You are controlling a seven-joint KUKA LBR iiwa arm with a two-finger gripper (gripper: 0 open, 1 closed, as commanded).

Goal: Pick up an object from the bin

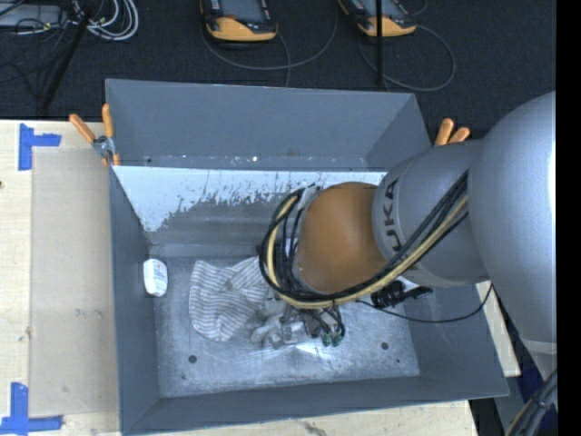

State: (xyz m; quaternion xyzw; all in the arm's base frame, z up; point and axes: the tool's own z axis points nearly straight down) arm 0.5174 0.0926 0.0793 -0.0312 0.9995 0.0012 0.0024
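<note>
- Grey metal bin (263, 139): the floor is mostly bare. There are just two loose things, both in the view's left half.
- Arm (513, 203) comes in from the view's right. Its orange wrist cover (336, 236) and cable loops hang over the middle of the floor and hide what is straight below them.
- Crumpled pale cloth with thin dark stripes (218, 298) lies on the floor left of centre. It is bunched up with no clear long axis, and its right edge runs up to the tool.
- Tool (289, 331) is low, at or near the floor, right at the cloth's right-hand edge. It looks to be touching the edge folds. I cannot tell whether it is open or closed, since the cover and cables shadow it.
- Key relation: the bulk of the cloth lies to the view's left of the tool, not under it. Judgement: a grasp here would catch only the edge folds, so it may slip. A small shift to the view's left would bring more fabric under the tool.
- Small white capsule-like object (155, 277) sits by the left wall, well apart from the tool and just clear of the cloth.
</note>
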